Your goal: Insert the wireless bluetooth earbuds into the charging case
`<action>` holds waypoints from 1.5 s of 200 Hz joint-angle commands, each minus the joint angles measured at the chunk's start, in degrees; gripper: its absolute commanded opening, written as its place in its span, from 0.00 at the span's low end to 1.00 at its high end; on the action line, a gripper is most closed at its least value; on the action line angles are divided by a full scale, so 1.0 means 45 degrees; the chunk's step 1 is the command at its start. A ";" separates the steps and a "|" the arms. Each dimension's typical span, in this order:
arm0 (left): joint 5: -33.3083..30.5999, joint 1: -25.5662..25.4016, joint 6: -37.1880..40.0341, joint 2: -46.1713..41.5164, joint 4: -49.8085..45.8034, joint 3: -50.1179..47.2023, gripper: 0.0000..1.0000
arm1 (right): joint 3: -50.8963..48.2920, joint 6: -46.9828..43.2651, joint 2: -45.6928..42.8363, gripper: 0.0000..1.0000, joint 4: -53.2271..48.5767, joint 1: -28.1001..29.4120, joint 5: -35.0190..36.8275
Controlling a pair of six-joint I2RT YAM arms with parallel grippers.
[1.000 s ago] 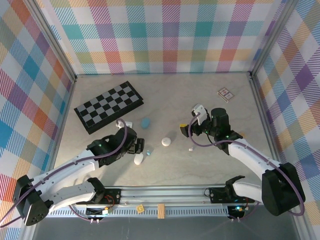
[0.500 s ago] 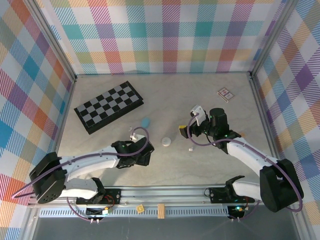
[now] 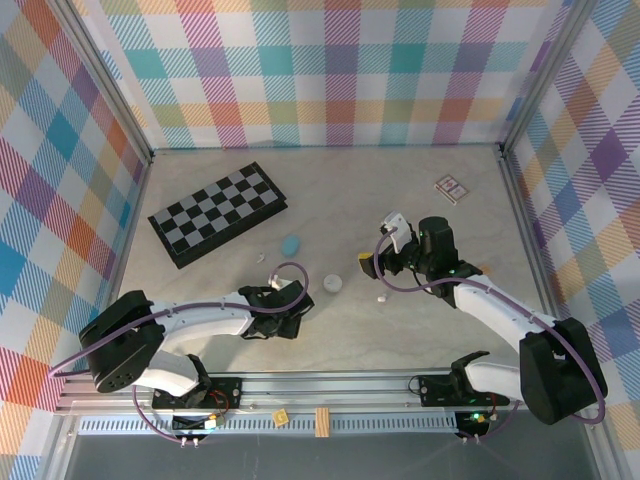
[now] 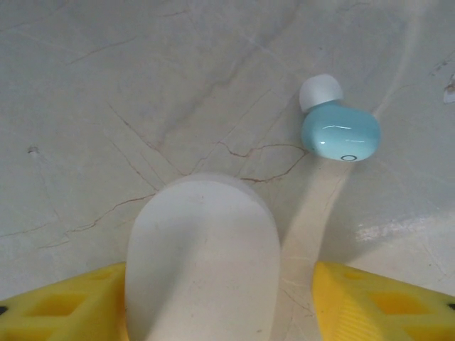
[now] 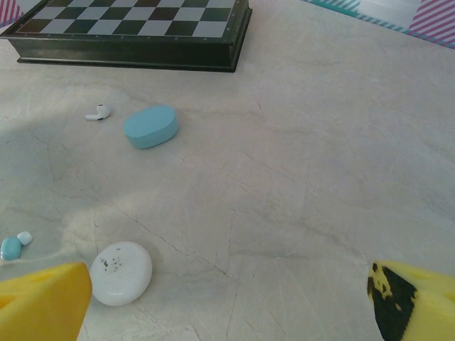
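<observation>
Blue, glossy bud (image 4: 340,131) at one o'clock of the case (image 4: 202,263) looks light and slippery: pinch its body softly; left hand (image 4: 220,305) straddles the case unclamped, right hand (image 5: 227,302) gapes.

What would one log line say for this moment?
left gripper: open, straddling white case | blue earbud: loose beyond it | right gripper: open, empty

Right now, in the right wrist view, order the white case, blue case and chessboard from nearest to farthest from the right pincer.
1. White case, low left of the right pincer.
2. Blue case, farther back, left.
3. Chessboard, at the far back.
</observation>
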 commanded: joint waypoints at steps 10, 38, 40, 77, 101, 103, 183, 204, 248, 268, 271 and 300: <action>0.0078 -0.0098 -0.0110 0.0060 -0.0063 -0.0207 0.59 | -0.0079 -0.0197 -0.0083 0.99 -0.0004 0.0004 -0.0238; 0.0065 -0.0103 -0.0029 -0.0040 -0.0222 -0.0186 0.49 | -0.0078 0.0127 -0.0076 0.99 0.0223 0.0007 -0.0019; 0.0064 -0.0099 -0.0029 -0.0063 -0.0242 -0.0172 0.49 | -0.0079 0.0159 -0.0077 0.99 0.0223 0.0005 0.0017; -0.0295 -0.0098 -0.0028 -0.0741 -0.0496 -0.0178 0.35 | -0.0109 0.0486 -0.0197 0.99 0.0237 -0.0005 0.0153; -0.0444 -0.0098 0.0177 -0.1050 -0.0633 -0.0073 0.35 | -0.0132 0.1018 -0.0530 0.99 0.0173 0.0004 0.0124; -0.0449 -0.0098 0.0193 -0.1082 -0.0633 -0.0046 0.35 | -0.0137 0.1129 -0.0572 0.99 0.0142 0.0004 0.0150; -0.0505 -0.0120 0.4303 -0.3691 0.1725 0.0243 0.37 | 0.2198 0.7546 -0.1601 0.99 -0.4803 -0.0054 -0.2289; 0.0043 -0.0118 0.5648 -0.3763 0.2551 0.0360 0.37 | 0.2205 0.8511 -0.1662 0.99 -0.4437 -0.0054 -0.3769; 0.1700 -0.0118 0.7698 -0.3578 0.4017 0.1000 0.38 | 0.2759 0.9789 -0.0669 0.98 -0.5097 -0.0054 -0.5805; 0.2461 -0.0118 0.8187 -0.3364 0.4601 0.1147 0.38 | 0.2897 1.0327 -0.0001 0.92 -0.5685 -0.0026 -0.6293; 0.2563 -0.0120 0.8236 -0.3346 0.4692 0.1154 0.38 | 0.2873 1.0423 0.0088 0.91 -0.5681 -0.0012 -0.6376; 0.3303 -0.0120 0.8708 -0.2853 0.5032 0.1440 0.38 | 0.2654 1.0990 0.0759 0.83 -0.5182 0.0111 -0.7295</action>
